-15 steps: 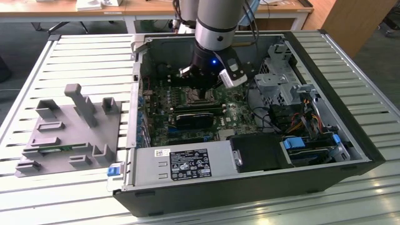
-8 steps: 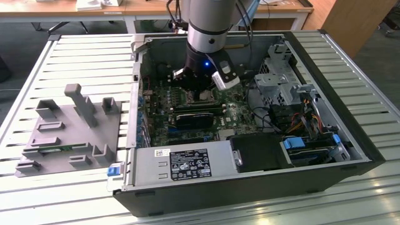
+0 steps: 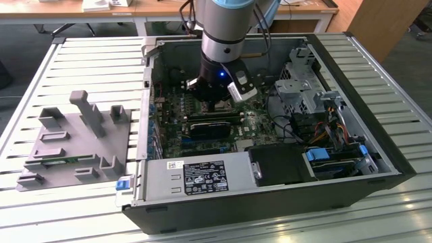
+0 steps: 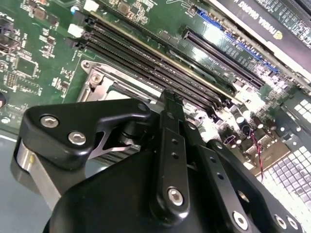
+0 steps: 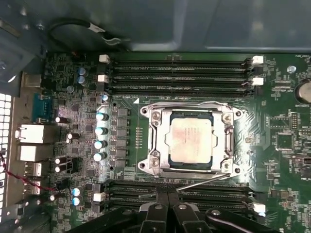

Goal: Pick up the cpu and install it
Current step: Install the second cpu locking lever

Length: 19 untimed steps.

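Black gripper (image 5: 167, 206) fingers meet, holding nothing, just beside the socket (image 5: 151, 141) where the cpu (image 5: 192, 140) sits; the computer case (image 3: 270, 202) lies on a slatted metal table (image 3: 88, 55).

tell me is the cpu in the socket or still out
In. In the first wrist view the cpu lies flat inside the socket's metal frame on the motherboard, its silver top exposed. The gripper sits beside the socket, not holding it.

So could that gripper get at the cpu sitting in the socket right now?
Probably yes. In the first wrist view the cpu lies face up in the socket frame, nothing covering its silver top, and the gripper sits just beside it above the memory slots.
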Motion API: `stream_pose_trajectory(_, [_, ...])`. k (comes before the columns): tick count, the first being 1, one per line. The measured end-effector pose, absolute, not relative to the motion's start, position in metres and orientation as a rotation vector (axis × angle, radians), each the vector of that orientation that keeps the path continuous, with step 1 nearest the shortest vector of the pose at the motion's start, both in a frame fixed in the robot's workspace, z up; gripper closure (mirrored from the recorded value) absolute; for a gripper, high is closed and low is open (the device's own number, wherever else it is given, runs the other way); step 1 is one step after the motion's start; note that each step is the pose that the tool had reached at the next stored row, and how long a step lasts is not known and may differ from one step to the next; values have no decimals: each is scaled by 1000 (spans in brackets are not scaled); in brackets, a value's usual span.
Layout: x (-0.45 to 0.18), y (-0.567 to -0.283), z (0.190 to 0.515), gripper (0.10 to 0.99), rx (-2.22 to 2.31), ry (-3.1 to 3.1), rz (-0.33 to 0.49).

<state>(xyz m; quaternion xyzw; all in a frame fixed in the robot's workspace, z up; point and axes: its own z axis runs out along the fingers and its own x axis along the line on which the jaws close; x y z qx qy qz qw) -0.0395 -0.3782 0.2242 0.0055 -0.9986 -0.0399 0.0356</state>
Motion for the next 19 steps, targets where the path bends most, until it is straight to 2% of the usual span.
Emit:
stream_pose_trajectory(9, [-43, -379, 213, 980, 17, -3067, -126])
stream_pose_trajectory(19, [-47, -394, 211, 980, 21, -3063, -231])
